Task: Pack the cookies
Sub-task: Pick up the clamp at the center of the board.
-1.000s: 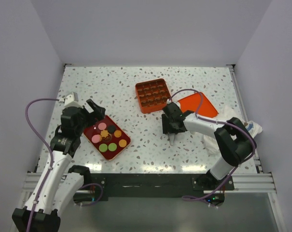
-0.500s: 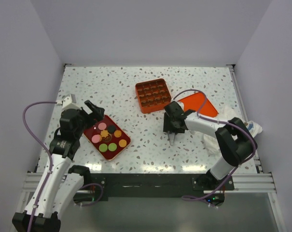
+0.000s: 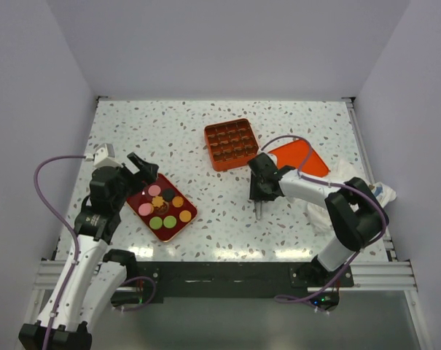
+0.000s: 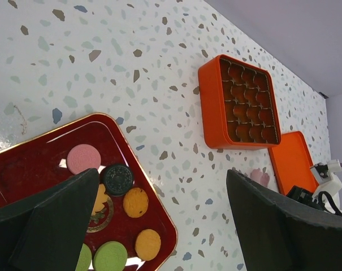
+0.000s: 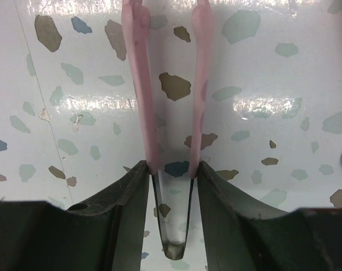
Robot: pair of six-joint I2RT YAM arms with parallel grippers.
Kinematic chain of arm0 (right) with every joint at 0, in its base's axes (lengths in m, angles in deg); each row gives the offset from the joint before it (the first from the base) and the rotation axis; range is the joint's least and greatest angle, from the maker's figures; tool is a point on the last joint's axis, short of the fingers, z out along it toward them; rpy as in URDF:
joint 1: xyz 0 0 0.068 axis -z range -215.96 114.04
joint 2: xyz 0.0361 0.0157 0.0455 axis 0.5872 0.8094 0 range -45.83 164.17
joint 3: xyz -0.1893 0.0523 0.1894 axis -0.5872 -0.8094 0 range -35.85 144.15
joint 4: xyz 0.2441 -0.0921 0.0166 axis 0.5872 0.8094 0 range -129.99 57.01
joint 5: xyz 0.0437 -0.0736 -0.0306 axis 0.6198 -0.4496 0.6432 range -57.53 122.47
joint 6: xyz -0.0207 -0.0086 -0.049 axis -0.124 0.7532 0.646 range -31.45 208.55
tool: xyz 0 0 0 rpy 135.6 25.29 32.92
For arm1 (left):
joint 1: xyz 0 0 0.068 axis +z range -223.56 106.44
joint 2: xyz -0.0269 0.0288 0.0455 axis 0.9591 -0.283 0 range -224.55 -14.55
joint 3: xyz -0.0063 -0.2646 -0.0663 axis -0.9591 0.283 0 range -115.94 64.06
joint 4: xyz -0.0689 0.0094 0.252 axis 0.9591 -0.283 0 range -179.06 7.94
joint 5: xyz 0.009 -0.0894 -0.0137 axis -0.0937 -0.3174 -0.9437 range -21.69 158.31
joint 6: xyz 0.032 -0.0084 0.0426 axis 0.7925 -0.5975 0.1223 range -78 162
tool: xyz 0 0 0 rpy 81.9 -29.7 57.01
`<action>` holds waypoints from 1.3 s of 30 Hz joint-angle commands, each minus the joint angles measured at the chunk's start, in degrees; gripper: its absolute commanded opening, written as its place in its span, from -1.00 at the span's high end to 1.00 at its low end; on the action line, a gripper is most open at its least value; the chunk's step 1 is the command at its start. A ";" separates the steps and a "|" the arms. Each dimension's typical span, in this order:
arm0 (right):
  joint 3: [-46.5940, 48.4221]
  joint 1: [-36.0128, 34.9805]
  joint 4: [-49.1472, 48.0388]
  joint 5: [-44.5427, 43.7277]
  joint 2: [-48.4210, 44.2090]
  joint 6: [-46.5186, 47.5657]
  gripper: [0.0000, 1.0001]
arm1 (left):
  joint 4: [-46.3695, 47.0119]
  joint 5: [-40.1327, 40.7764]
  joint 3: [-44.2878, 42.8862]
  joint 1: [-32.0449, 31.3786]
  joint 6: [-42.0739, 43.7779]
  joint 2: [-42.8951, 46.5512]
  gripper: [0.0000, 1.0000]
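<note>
I note bright, even overhead light; soft shadows; glare patches on the table (image 5: 272, 107) in my right wrist view.

A speckled white terrazzo table (image 3: 205, 124) carries a dark red square tray (image 3: 182, 227) at its near left, filled with small round flat cookies (image 3: 170, 220) in pink, orange, green and dark brown. The left gripper (image 3: 143, 166) hangs over the tray's far corner with its fingers spread wide. Farther back stands an orange square box (image 3: 231, 144) divided into compartments, and its flat orange lid (image 3: 302, 159) lies just to the right. The right gripper (image 3: 259, 198) points toward the near edge, and a slim pale tool (image 3: 258, 211) projects from it.
</note>
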 commanded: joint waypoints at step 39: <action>3.29 0.13 -26.76 60.62 -17.14 9.03 0.84 | 53.50 -47.34 14.38 -2.21 -18.13 -12.84 -0.88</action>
